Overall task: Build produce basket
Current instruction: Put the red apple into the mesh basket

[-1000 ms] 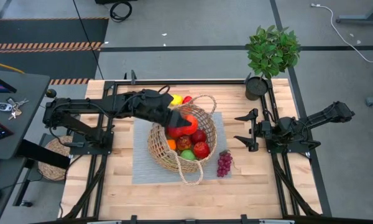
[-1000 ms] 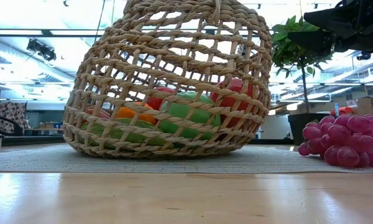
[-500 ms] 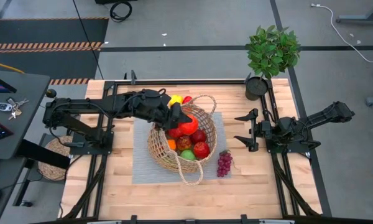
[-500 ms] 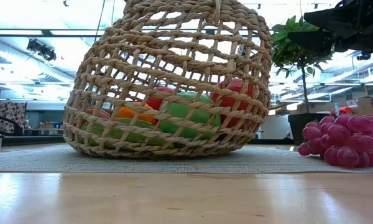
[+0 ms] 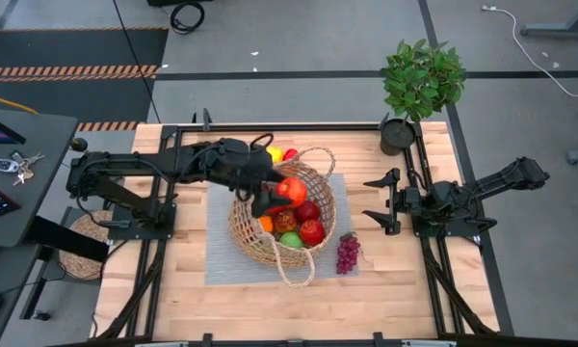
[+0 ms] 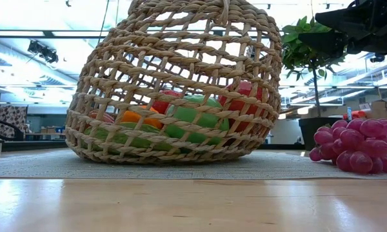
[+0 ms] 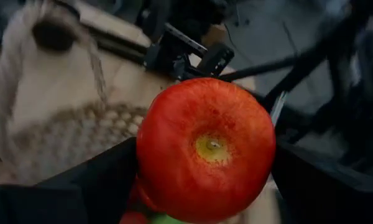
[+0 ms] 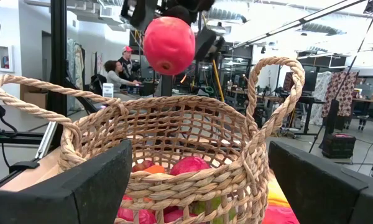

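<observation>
The big woven basket (image 5: pixel 281 220) sits in the middle of the table on a gray mat (image 5: pixel 222 251). Inside it I can see red, green and orange fruits (image 5: pixel 297 227).

The left gripper (image 5: pixel 275 193) reaches over the basket's rim at about ten o'clock. Its two fingers are pinching a red apple (image 5: pixel 291 191) and holding it up in the air above the other fruit. In the right wrist view the apple (image 8: pixel 169 45) hangs high over the basket (image 8: pixel 174 149), not touching it.

A bunch of purple grapes (image 5: pixel 348 253) lies on the table at about four o'clock from the basket, just beside it. A yellow lemon (image 5: pixel 274 153) and a small red piece (image 5: pixel 290 153) lie close behind the basket at twelve o'clock.

The right gripper (image 5: pixel 382 202) waits at three o'clock, well apart from the basket, with its fingers spread wide and nothing in them. A potted green plant (image 5: pixel 419 87) stands at the far corner, at about one o'clock.
</observation>
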